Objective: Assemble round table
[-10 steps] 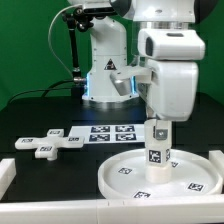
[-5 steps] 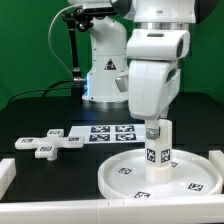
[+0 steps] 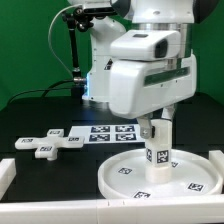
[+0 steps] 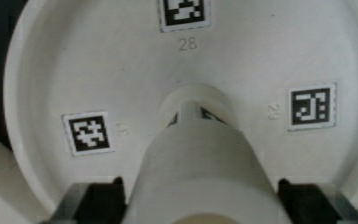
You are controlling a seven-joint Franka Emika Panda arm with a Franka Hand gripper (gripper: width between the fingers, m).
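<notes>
Squarely over the round disc, the tool grips the short cylinder leg by its upper end; in the wrist view the tool straddles the leg, with its dark pads lying against either side of the white cylinder, so the jaws are drawn in narrow and closed on it; the leg stands upright with its foot on the middle of the disc, and a black-and-white tag on its side faces the exterior camera; the disc lies flat on the black worktop, towards the exterior view's right, rim up, with several small tags on its floor; from the wrist the disc fills the background behind the leg, tags showing on both sides of the cylinder; the cross-shaped piece lies flat on the worktop at the exterior view's left, well apart from the disc and untouched; the marker board lies between the cross-shaped piece and the leg, a little farther back; the arm's bulky white wrist hangs directly above the leg and leaves the tool's body in plain view.
</notes>
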